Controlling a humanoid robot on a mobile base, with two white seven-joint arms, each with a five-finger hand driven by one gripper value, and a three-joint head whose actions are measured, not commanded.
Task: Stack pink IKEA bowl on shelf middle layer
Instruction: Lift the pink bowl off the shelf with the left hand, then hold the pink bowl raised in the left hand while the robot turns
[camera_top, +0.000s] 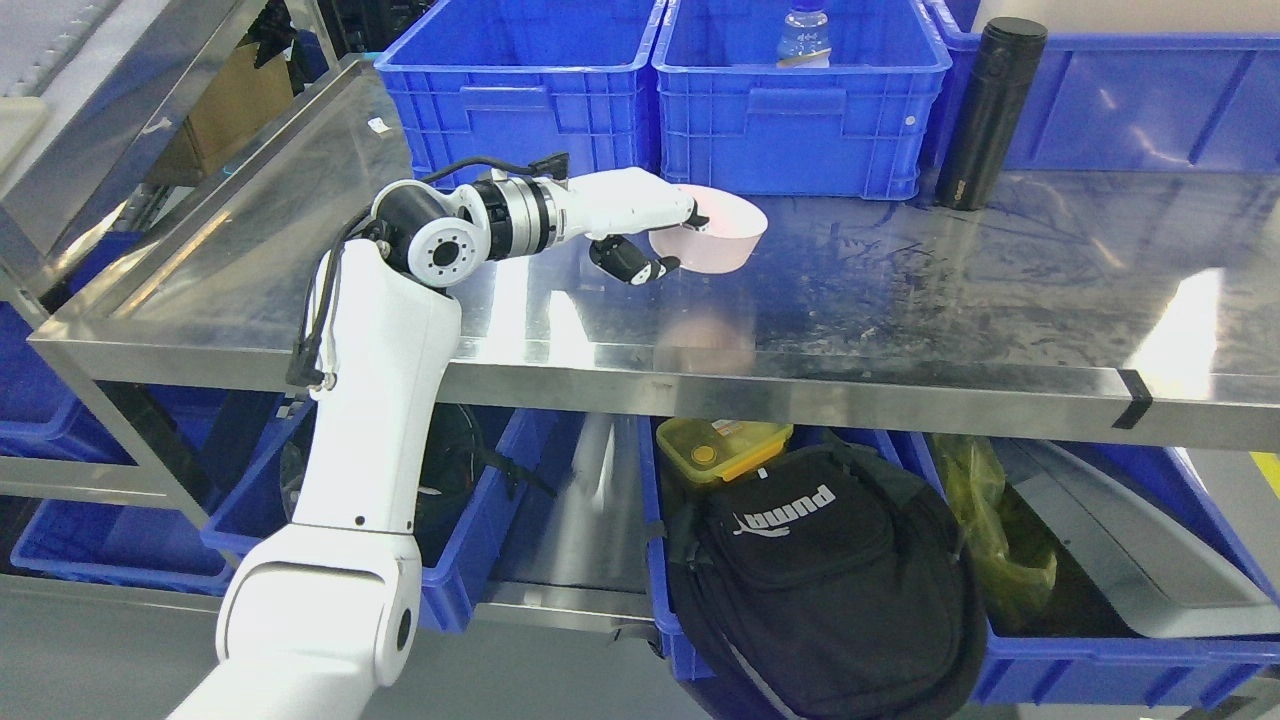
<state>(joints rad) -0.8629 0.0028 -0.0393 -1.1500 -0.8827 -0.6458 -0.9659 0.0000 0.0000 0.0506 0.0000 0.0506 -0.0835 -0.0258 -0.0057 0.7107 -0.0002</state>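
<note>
The left robot hand (655, 225) reaches across the steel shelf (900, 290) and pinches the near-left rim of the pink bowl (715, 232), with fingers over the rim and a dark-tipped thumb (630, 265) below it. The bowl sits tilted, apparently raised a little off the shelf surface, with a faint pink reflection underneath. Behind it stand blue crates (800, 110), one holding a water bottle (803, 38). A black flask (988, 112) stands upright to the right, well apart from the bowl. Below the shelf, a black bag (830, 580) and a yellow lunchbox (715, 447) rest in a lower crate.
</note>
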